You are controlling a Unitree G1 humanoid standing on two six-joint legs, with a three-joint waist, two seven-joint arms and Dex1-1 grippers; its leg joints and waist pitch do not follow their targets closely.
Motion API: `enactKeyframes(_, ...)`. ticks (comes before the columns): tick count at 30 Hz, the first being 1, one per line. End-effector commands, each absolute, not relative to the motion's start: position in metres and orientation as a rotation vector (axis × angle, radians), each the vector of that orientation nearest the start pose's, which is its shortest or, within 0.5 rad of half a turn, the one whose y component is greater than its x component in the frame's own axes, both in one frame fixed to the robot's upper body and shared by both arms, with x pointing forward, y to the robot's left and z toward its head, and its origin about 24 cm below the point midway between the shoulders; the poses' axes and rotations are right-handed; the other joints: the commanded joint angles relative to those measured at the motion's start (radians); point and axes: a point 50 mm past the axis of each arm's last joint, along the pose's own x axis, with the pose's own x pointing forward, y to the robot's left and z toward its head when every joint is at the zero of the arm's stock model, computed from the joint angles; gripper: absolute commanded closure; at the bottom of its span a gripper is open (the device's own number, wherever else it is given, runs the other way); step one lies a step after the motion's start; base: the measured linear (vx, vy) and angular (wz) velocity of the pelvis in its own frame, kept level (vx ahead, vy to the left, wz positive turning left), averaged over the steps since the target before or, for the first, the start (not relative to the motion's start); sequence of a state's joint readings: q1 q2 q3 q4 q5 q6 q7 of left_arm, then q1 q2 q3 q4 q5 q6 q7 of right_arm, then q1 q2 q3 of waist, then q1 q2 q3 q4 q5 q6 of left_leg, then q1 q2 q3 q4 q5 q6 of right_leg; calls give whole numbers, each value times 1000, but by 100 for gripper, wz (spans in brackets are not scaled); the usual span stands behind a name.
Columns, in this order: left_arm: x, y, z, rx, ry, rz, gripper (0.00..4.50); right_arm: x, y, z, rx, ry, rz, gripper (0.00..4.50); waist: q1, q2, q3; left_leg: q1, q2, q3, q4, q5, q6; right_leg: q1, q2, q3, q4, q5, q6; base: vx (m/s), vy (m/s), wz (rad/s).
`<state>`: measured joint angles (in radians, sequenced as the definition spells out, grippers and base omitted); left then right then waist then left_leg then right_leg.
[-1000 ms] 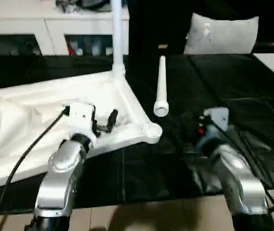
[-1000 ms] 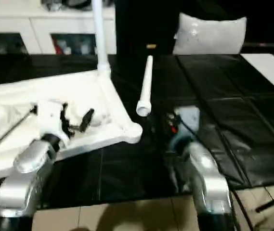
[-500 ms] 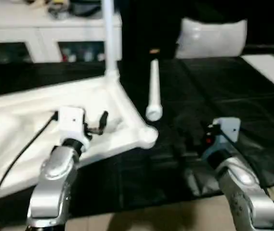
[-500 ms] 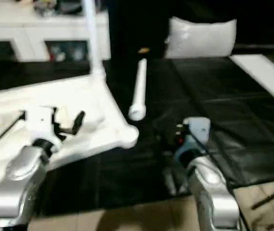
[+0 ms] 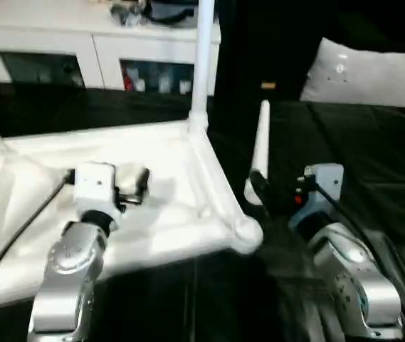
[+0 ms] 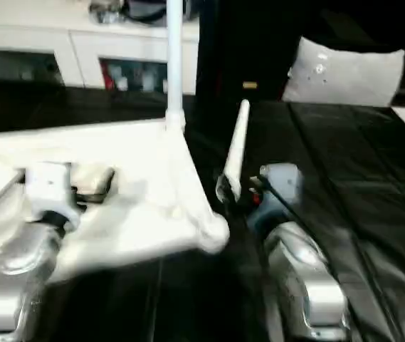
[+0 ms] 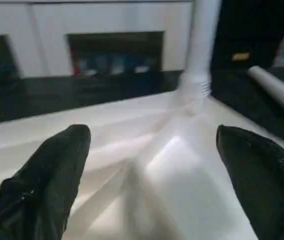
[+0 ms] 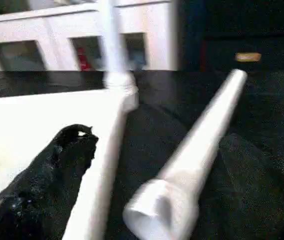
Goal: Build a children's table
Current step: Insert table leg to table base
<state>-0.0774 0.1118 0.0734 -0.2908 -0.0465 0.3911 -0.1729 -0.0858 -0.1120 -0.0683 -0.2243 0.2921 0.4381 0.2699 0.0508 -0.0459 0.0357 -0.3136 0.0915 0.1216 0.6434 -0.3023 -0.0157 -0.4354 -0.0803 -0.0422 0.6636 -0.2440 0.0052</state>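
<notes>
The children's table top (image 5: 156,214) lies upside down on the black mat, its ribbed underside facing up. One white leg (image 5: 202,64) stands upright in the far corner socket, and the near corner socket (image 5: 245,236) has nothing in it. A loose leg (image 5: 260,142) lies on the mat to the right of the top. My left gripper (image 7: 151,142) hovers open over the underside, its fingers (image 7: 47,175) spread wide. My right gripper (image 5: 259,189) is open at the loose leg's thick end (image 8: 161,210), with one finger (image 8: 52,175) beside it.
A white cabinet (image 5: 60,50) with glass doors stands along the back. A grey cushion (image 5: 366,75) rests at the back right. The black mat (image 5: 380,164) stretches to the right of the loose leg. A black cable (image 5: 17,235) runs along my left arm.
The camera has shifted. My right gripper has come up to the thick end of the loose leg. My left gripper stays open over the table top.
</notes>
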Motion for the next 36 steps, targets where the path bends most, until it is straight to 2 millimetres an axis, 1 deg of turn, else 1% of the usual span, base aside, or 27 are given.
enactKeyframes(1,263,155,92,47,32,-200,3,264,-164,81,195,110,294,0,6,-50,-64,-40,3,2,-14,159,290,102,-77,108,-105,186,21,135,-80,8)
enactKeyframes(2,263,152,91,55,38,-215,3,265,-164,84,199,95,290,0,41,-30,-56,-69,16,-36,35,71,175,151,-179,173,-120,244,-97,136,-80,0)
enactKeyframes(3,263,152,91,55,38,-215,3,265,-164,84,199,95,290,0,38,-22,-52,-72,31,-48,6,187,61,159,-147,114,-78,477,-122,136,-80,0)
enactKeyframes(4,263,151,91,62,43,-223,3,266,-164,86,200,84,287,0,38,-15,-48,-64,32,-44,-15,240,21,145,-116,92,-73,583,-116,97,-74,-14)
enactKeyframes(5,264,151,91,84,44,-237,3,268,-163,89,208,80,294,0,22,5,-43,-64,43,-41,-58,304,-13,130,-64,55,-63,643,-96,52,-39,-7)
enactKeyframes(6,265,151,91,99,42,-247,3,270,-161,91,214,81,302,0,17,15,-48,-67,52,-42,-62,317,-16,133,-51,52,-57,636,-96,52,-39,-7)
enactKeyframes(7,265,151,92,107,40,-254,3,271,-160,92,216,78,300,0,8,23,-56,-45,73,-45,-61,302,-13,122,-37,51,-57,541,-133,0,0,0)
enactKeyframes(8,267,152,93,120,36,-268,3,274,-160,92,207,86,287,0,0,33,-50,-45,94,-55,-76,262,-15,123,-42,42,-68,360,-183,0,0,0)
enactKeyframes(9,267,152,93,126,34,-275,3,275,-160,91,196,97,277,0,-2,32,-43,-38,101,-53,-83,187,-22,117,-46,43,-83,201,-206,0,0,0)
enactKeyframes(10,268,151,94,140,35,-294,3,277,-160,91,171,97,263,0,-3,32,-38,-34,105,-52,-87,130,-24,112,-49,44,-91,120,-215,-53,17,-3)
enactKeyframes(11,271,150,95,165,39,-336,3,283,-159,93,163,99,252,0,-3,32,-30,-30,108,-47,-95,14,-32,108,-52,48,-105,-33,-217,-67,28,5)
enactKeyframes(12,272,150,97,178,40,-366,3,289,-159,91,107,120,223,0,-4,37,-23,-20,109,-41,-101,-97,-44,95,-53,50,-117,-171,-213,-67,28,5)
enactKeyframes(13,273,149,98,183,45,-393,3,294,-159,90,69,147,201,0,-6,35,-19,-20,109,-41,-106,-140,-51,92,-54,50,-123,-234,-203,-78,15,6)
enactKeyframes(14,273,149,100,186,50,-414,3,298,-160,90,45,171,183,0,-8,38,-17,-19,107,-37,-109,-197,-65,89,-56,51,-130,-321,-181,-76,5,6)
enactKeyframes(15,274,149,102,187,53,-440,3,301,-159,88,71,218,171,0,-9,34,-16,-15,106,-33,-109,-217,-71,82,-56,52,-134,-357,-162,-76,5,6)
enactKeyframes(17,273,148,107,176,52,-503,3,308,-155,83,92,326,177,0,-9,36,-19,-21,106,-31,-110,-201,-72,85,-58,53,-133,-363,-147,-29,-1,3)
enactKeyframes(19,273,147,110,169,52,-534,3,312,-154,82,77,358,173,0,-10,37,-23,-27,107,-29,-109,-158,-75,87,-59,54,-127,-317,-152,0,0,0)
enactKeyframes(21,269,146,115,170,54,-608,3,319,-155,79,50,451,155,0,-9,39,-29,-30,104,-24,-103,-97,-81,87,-56,53,-113,-219,-184,0,0,0)
enactKeyframes(22,269,146,115,171,55,-612,3,320,-155,79,49,454,156,0,-9,38,-31,-32,104,-21,-102,-81,-81,89,-56,53,-111,-191,-190,0,0,0)
enactKeyframes(23,267,146,118,186,64,-648,3,326,-153,79,49,480,171,0,-7,37,-36,-38,102,-17,-97,-29,-76,96,-57,53,-106,-128,-200,0,0,0)
enactKeyframes(24,266,145,118,203,77,-673,3,333,-152,79,61,510,182,0,-5,43,-41,-37,99,-15,-93,19,-68,96,-55,52,-99,-68,-214,0,0,0)
enactKeyframes(25,266,145,118,213,84,-684,3,336,-151,78,69,528,185,0,-8,39,-40,-42,98,-15,-94,31,-63,98,-53,51,-98,-52,-222,0,0,0)
enactKeyframes(27,266,144,118,217,90,-694,3,344,-149,77,88,558,201,0,-3,41,-41,-41,97,-8,-90,64,-49,100,-55,51,-98,-20,-246,0,0,0)
enactKeyframes(31,267,144,118,217,107,-715,3,357,-144,77,136,593,204,0,2,43,-41,-41,102,-6,-91,85,-34,101,-55,48,-94,16,-278,0,0,0)
enactKeyframes(33,267,143,118,216,115,-725,3,364,-141,78,166,609,185,0,3,50,-41,-39,105,-6,-94,59,-43,98,-56,45,-92,-1,-290,0,0,0)
enactKeyframes(34,267,143,118,217,119,-730,3,366,-139,77,175,616,185,0,3,48,-40,-39,105,-6,-95,51,-46,99,-55,43,-95,-10,-289,0,0,0)
enactKeyframes(36,267,141,117,219,129,-740,3,369,-134,71,186,655,197,0,3,51,-39,-38,106,-6,-95,27,-54,98,-57,43,-95,-31,-293,0,0,0)
